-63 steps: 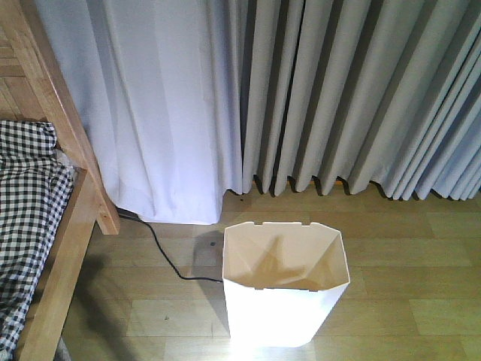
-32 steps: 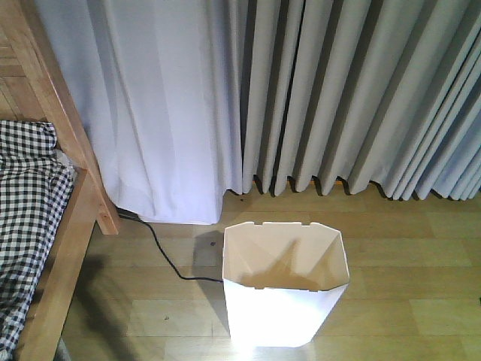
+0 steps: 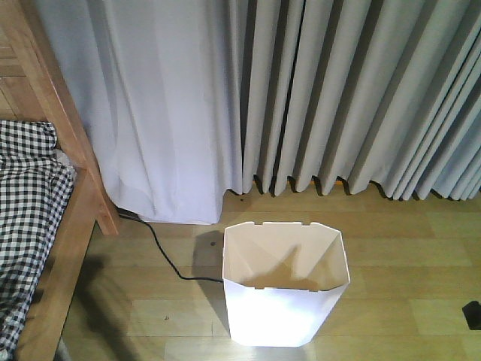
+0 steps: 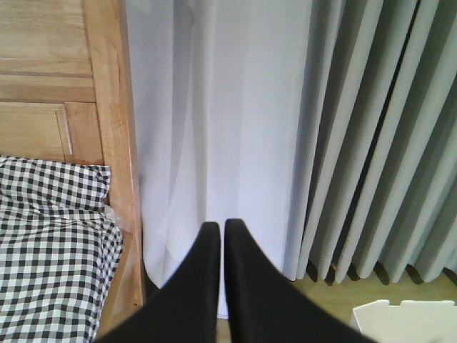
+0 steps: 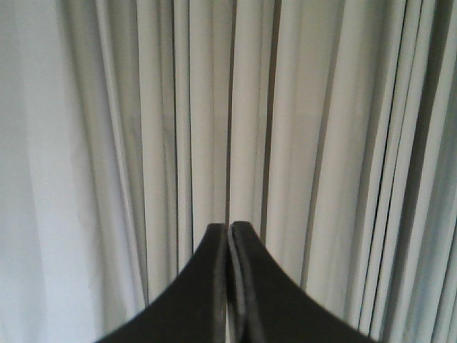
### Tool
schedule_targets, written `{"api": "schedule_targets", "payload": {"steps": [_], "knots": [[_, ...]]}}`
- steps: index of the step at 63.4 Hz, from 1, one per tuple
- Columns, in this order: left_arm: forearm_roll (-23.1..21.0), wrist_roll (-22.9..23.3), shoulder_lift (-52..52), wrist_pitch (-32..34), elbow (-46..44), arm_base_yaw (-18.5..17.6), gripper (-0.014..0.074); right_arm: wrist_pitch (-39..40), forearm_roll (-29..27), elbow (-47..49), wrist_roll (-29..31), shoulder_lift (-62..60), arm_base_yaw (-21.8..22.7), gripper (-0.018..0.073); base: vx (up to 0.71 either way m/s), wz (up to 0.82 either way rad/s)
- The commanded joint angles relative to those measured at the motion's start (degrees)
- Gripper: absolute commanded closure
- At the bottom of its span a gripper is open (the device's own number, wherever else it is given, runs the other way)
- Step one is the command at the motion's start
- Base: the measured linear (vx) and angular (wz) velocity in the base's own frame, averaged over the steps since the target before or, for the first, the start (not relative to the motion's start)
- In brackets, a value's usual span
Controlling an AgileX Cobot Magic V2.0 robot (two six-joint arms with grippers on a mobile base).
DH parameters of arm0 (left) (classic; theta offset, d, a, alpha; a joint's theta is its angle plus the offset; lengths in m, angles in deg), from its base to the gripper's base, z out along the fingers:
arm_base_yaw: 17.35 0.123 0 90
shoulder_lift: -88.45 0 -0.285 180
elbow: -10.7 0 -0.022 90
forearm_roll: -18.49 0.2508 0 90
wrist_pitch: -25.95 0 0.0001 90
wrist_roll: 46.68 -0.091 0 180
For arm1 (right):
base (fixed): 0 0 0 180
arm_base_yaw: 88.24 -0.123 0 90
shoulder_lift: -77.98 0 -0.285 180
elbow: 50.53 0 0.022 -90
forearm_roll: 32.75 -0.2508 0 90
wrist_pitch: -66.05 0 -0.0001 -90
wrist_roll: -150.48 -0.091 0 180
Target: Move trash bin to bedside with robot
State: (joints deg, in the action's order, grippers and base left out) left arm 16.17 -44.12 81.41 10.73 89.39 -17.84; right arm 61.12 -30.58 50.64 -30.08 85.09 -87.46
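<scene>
- The bed [image 3: 71, 226] fills the left edge of the front view: a light-brown wooden frame with visible grain, its post slanting down to the floor, and black-and-white checked bedding [image 3: 26, 218] lying rumpled inside it.
- A black cable [image 3: 167, 259] runs out from under the curtain near the bed post and curves across the wooden floor [image 3: 406, 271] to the left wall of the bin.
- The trash bin [image 3: 285, 289] stands upright on the floor, right of the bed and well apart from it, just in front of the curtain hem. It is white, thin-walled plastic, open-topped, tapering downward, with an angular many-sided rim that has small notches on the far and near edges.
- Pale grey curtains [image 3: 338, 98] hang in deep vertical folds behind everything, a smoother white panel at the left.
- In the left wrist view, the left fingers [image 4: 216, 232] are black, smooth and tapered, their tips together or nearly so, holding nothing. The bin's notched rim [image 4: 407, 314] shows at the lower right corner, well apart from them; the bed's wooden headboard and checked bedding lie to their left.
- In the right wrist view, the right fingers [image 5: 230, 230] are pressed together, empty, pointing at curtain folds only; no bin is visible there.
- A small dark object [image 3: 472, 314] shows at the right edge of the front view; what it is cannot be told.
</scene>
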Motion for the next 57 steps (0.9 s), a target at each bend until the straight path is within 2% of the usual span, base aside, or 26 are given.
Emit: {"api": "schedule_targets", "payload": {"steps": [1,10,57], "knots": [[-0.3,0.3,0.8,4.0,1.1,-0.4,0.0602,4.1,1.0,-0.4,0.0,-0.7,0.3,0.0568,0.00,0.00],[-0.3,0.3,0.8,4.0,1.1,-0.4,0.0602,4.0,1.0,-0.4,-1.7,-0.7,0.3,0.0568,0.00,0.00],[-0.3,0.3,0.8,4.0,1.1,-0.4,0.0602,3.6,1.0,-0.4,-1.6,-0.7,0.3,0.0568,0.00,0.00]]}}
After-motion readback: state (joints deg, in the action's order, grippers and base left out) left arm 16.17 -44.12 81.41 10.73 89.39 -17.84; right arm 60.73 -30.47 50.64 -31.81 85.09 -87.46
